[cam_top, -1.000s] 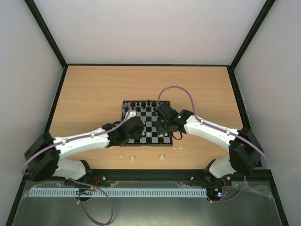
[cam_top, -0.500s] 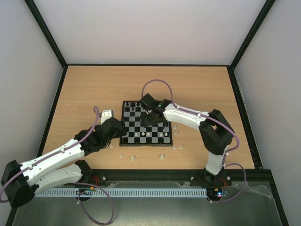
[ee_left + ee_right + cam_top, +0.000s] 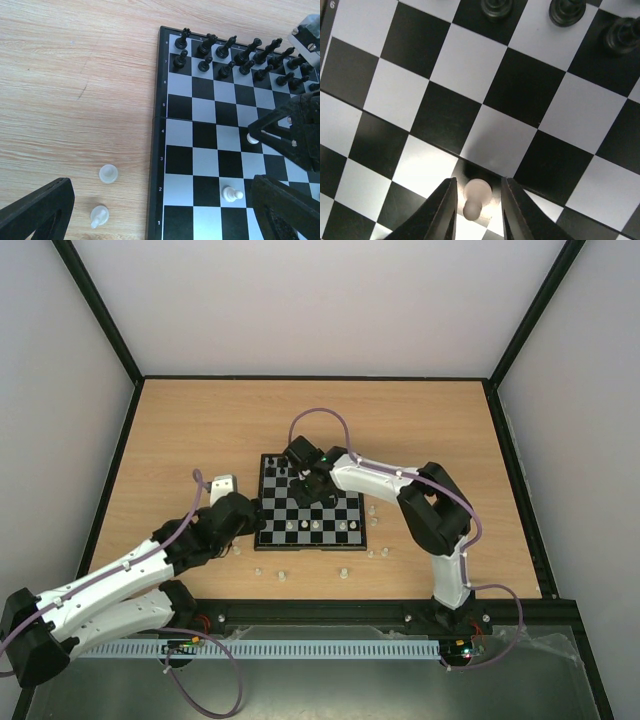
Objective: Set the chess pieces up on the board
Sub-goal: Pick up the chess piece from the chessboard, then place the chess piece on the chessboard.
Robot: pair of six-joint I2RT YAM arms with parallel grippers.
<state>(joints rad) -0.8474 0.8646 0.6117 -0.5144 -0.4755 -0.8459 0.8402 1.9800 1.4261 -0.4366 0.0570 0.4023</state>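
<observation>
With right fingers [image 3: 445, 215] hugging the white pawn [image 3: 477, 196], grip unclear, and left fingers [image 3: 35, 210] spread wide, centre it before lifting toward the board's [image 3: 342, 512] six o'clock edge.

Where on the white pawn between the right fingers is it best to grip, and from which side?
Grip the pawn across its round body from straight above, one finger on each side, as the right gripper straddles it now. It is round, so any side serves, and the board around it is free.
</observation>
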